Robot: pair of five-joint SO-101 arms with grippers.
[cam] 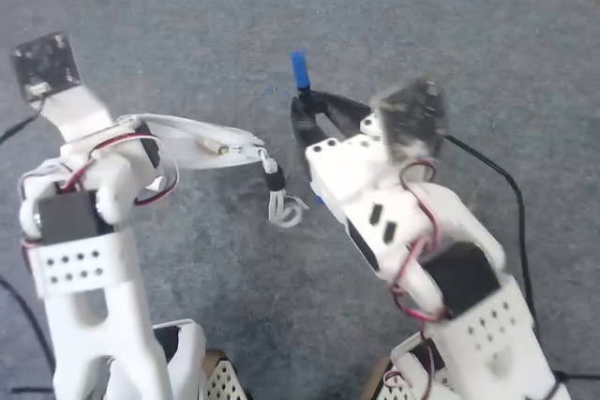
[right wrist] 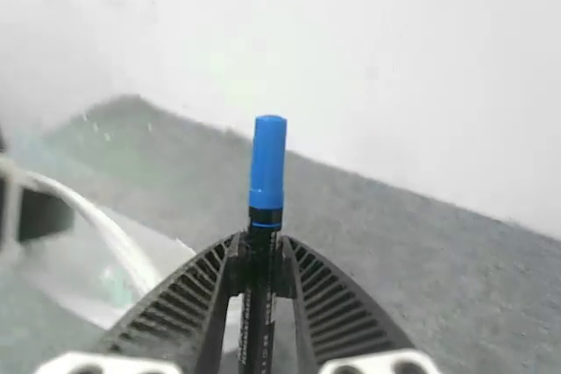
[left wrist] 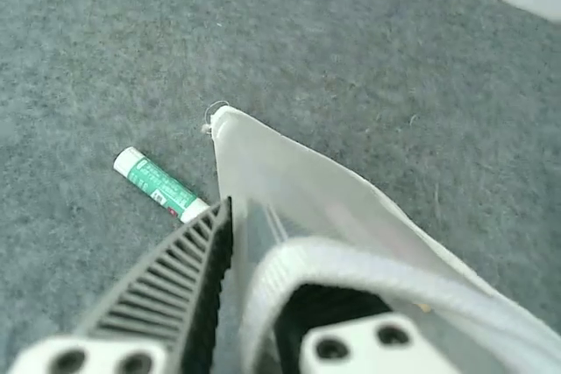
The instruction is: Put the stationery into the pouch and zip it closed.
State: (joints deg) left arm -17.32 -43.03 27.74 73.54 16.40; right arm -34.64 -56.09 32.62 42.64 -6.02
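The right gripper (right wrist: 263, 247) was clamped on the blue-capped pen (right wrist: 266, 155), its long axis pointing to the far edge of the table (cam: 525, 63). The pouch (cam: 206, 149), pinched in the left gripper (left wrist: 250, 234), hung near, to its left.

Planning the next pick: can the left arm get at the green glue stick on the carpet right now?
Probably not yet: the left gripper is shut on the pouch, so its jaws are occupied. The glue stick itself lies in the open on the carpet.

My pen (right wrist: 266, 164) is black, blue-capped; my pouch (left wrist: 307, 190) milky clear; glue stick (left wrist: 160, 186) green and white; carpet (left wrist: 394, 67) grey.
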